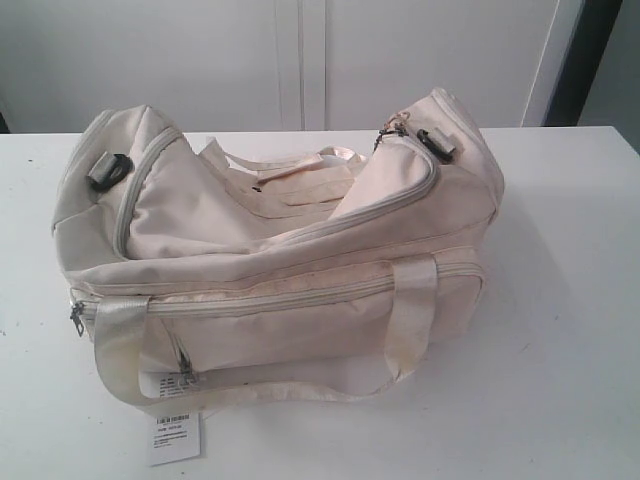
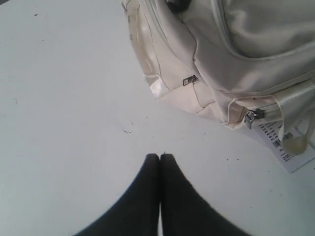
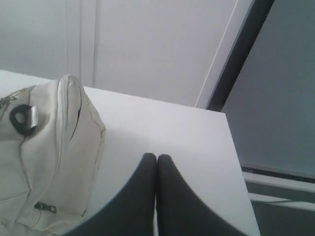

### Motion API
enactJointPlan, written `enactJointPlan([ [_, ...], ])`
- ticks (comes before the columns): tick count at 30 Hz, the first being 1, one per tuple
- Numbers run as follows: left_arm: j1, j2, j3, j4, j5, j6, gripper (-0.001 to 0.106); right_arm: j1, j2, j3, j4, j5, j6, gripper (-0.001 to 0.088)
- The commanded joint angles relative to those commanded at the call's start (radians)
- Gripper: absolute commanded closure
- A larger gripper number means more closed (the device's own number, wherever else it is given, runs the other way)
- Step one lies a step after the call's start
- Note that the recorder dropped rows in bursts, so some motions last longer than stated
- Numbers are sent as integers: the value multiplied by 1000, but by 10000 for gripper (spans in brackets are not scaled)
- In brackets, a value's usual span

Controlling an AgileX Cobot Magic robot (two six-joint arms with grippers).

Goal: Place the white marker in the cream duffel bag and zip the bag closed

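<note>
White desk [image 1: 560, 380] carries the cream duffel bag [image 1: 290, 260], slumped, with a barcode tag [image 1: 175, 437] lying flat just at the bag's front. Clenched and empty, the left hand [image 2: 159, 156] hangs off one end of the bag, not touching it. The right hand [image 3: 156, 156], likewise clenched and empty, is off the bag's other end.

Bright, even light; cream duffel bag [image 1: 300, 300] washed out (soft shadows)

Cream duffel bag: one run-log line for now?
cream duffel bag on table, top zip looks closed | white marker not in view | left hand shut, empty, off bag | right hand shut, empty
</note>
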Motion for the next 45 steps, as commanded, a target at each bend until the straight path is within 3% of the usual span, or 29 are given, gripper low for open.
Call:
enactJointPlan([
  [10, 0, -175, 110, -40, -61, -80, 1053, 0, -133, 109, 0, -46, 6, 868],
  [14, 0, -213, 125, -63, -21, -80, 1053, 0, -137, 116, 2, -39, 6, 868],
  [18, 0, -219, 125, -63, 33, -80, 1053, 0, -137, 116, 2, -39, 6, 868],
  [39, 0, -220, 125, -63, 28, -80, 1053, 0, -137, 116, 2, -41, 6, 868],
  [45, 0, -224, 165, -68, 7, -78, 1053, 0, -137, 116, 2, -41, 6, 868],
])
